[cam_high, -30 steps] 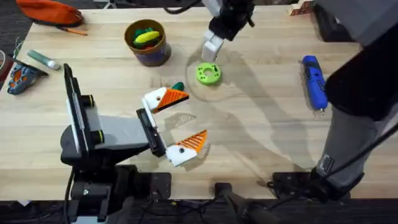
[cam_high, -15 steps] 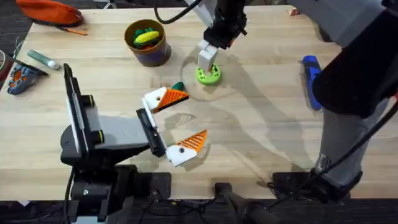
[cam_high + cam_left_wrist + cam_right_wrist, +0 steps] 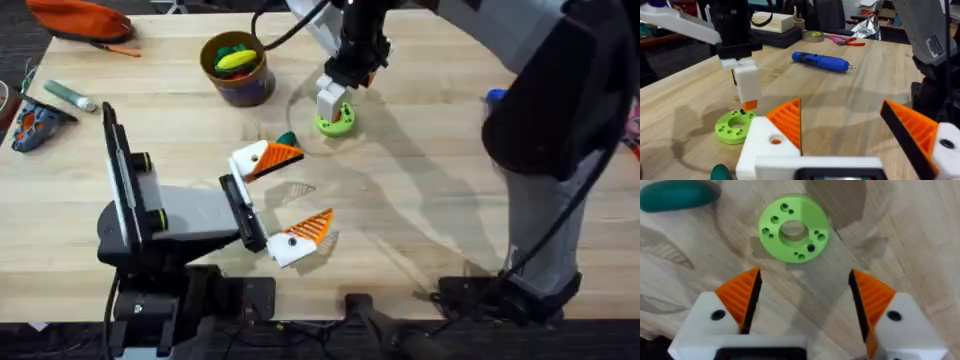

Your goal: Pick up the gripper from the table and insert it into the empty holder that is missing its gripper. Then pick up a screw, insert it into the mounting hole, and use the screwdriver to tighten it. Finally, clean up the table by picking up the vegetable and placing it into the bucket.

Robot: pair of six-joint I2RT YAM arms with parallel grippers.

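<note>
Overhead view: the pale wooden table (image 3: 420,230) has a visible grain. In the upper middle of the frame the right gripper (image 3: 335,108), white plastic with orange ribbed pads, points down just over a flat, bright green ring (image 3: 337,122) pierced with small holes; how far its fingers are spread cannot be read here. In the upper left stands the round bucket (image 3: 238,70), dark-walled with a tan rim, holding yellow and green toy pieces. At the right edge the blue screwdriver (image 3: 494,97) is almost wholly hidden behind the large dark right arm. In the lower middle the left gripper (image 3: 281,197) lies with its fingers spread wide and nothing between them; a dark green oblong piece (image 3: 287,139) peeks out just above its upper finger.

Left wrist view: the smooth cylindrical screwdriver lies in the upper middle of the frame, metal tip to the right. At the left, the right gripper hangs touching or nearly touching the green ring.

Right wrist view: the wedge-shaped orange pads (image 3: 745,297) stand well apart, empty, with the ring beyond them in the upper middle. The green piece is cut off at the upper left corner.
</note>
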